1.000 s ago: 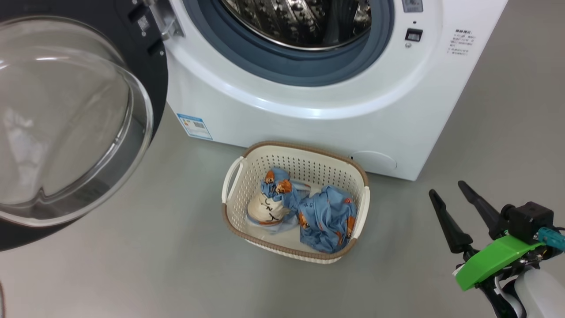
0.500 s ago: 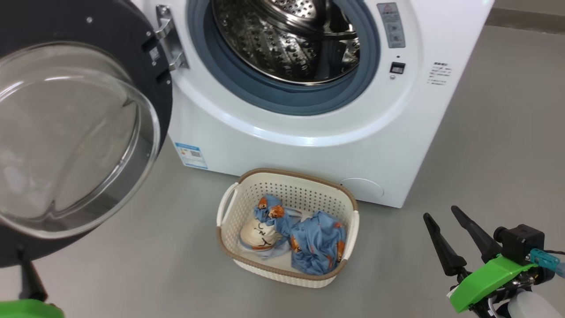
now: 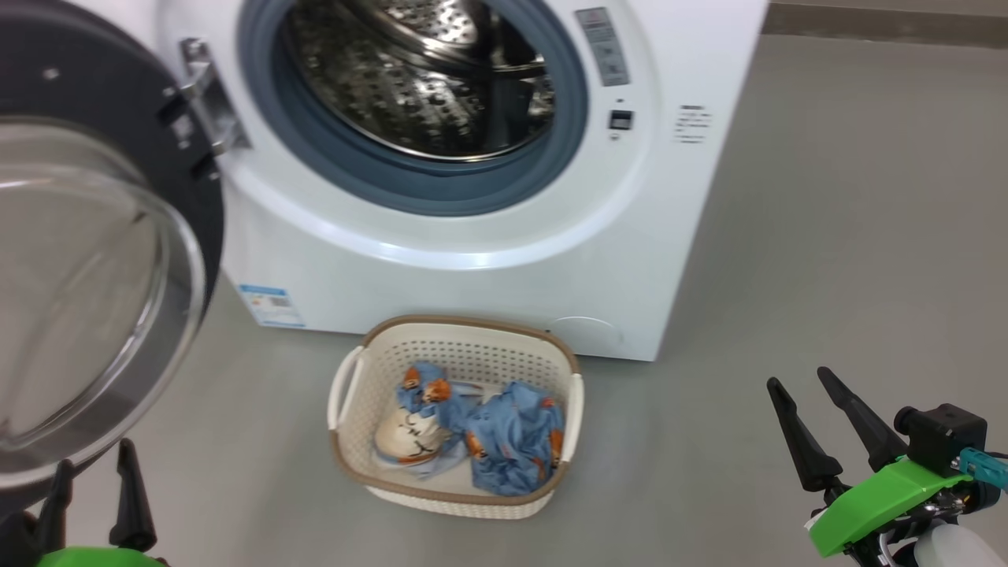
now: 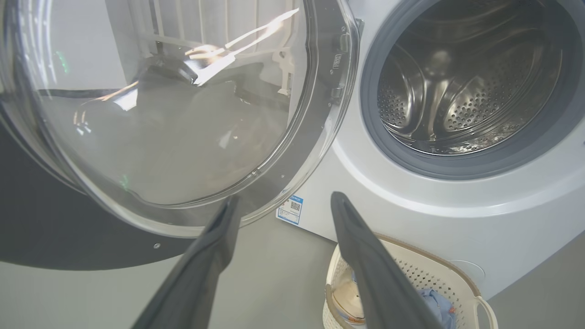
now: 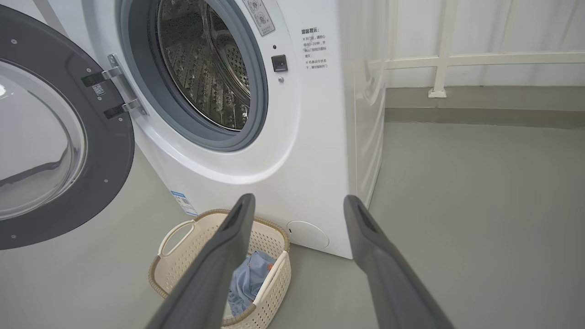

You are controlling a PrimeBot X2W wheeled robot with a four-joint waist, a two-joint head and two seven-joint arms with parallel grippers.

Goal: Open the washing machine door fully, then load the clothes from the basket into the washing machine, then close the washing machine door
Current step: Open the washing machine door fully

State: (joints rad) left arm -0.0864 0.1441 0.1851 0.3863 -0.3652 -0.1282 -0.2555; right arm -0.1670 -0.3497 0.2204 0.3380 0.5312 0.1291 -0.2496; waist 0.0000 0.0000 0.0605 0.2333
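Clothes (image 3: pixel 480 441) lie in two crumpled heaps inside the basket (image 3: pixel 457 324). It sits on the floor (image 3: pixel 787 236) just in front of the washing machine (image 3: pixel 488 276), below the drum opening. I judge the garments light, soft and limp. They will sag and trail when lifted, and a loose fold could catch on the basket rim or on the grey-blue gasket (image 3: pixel 472 197). I would pinch each heap at its highest bunched fold, closing deep enough to take several layers. The basket itself looks light and could ride up with a snagged garment.

Left gripper (image 4: pixel 285 196): fingers spread apart, holding nothing, pointing at the lower edge of the washing machine door (image 3: pixel 94 79).

Right gripper (image 3: pixel 798 378): fingers spread apart, holding nothing, over bare floor well to the right of the basket.

The door stands swung out to the left on its hinge (image 3: pixel 197 102), with the bulging glass (image 3: pixel 79 299) facing me. I cannot tell whether it is at its full stop. The drum (image 3: pixel 417 79) is exposed and looks empty.

Obstructions:
- The door and its glass crowd the left arm's path to the basket, so I expect the right arm has the freer approach.
- The machine front rises directly behind the basket, so a lift must come up and away from that front before going into the drum.
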